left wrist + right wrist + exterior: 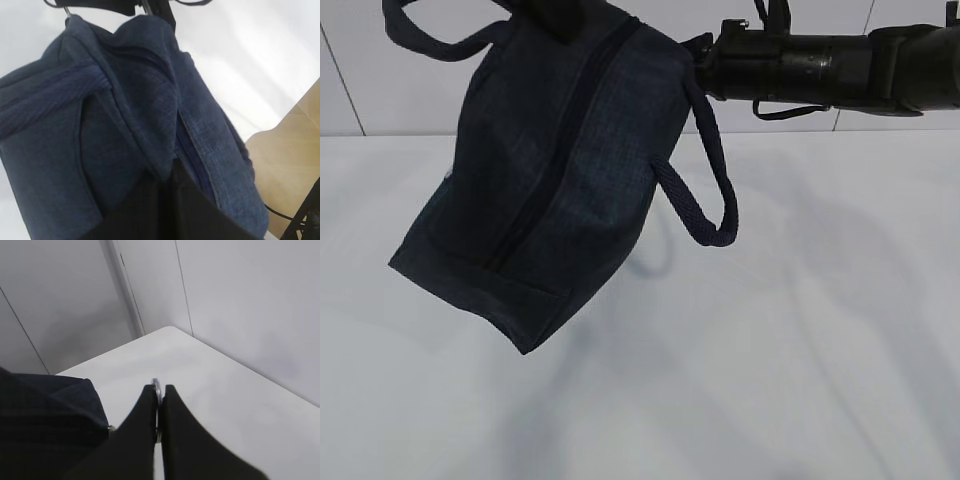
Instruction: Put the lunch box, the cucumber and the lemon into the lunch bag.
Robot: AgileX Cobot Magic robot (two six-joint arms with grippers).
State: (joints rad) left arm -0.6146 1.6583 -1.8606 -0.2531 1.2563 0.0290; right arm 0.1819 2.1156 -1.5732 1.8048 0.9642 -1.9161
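Aloft, lunch bag (535, 180) hangs tilted above the desk (800, 350).
Soft fabric sags; left jaws pinch its cloth, right jaws clamp the silver ring pull (157, 388).

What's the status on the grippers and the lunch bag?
Left gripper shut on lunch bag fabric, bag tilted, off the table. Right gripper shut on silver ring pull. Zipper looks closed. Nothing in the way.
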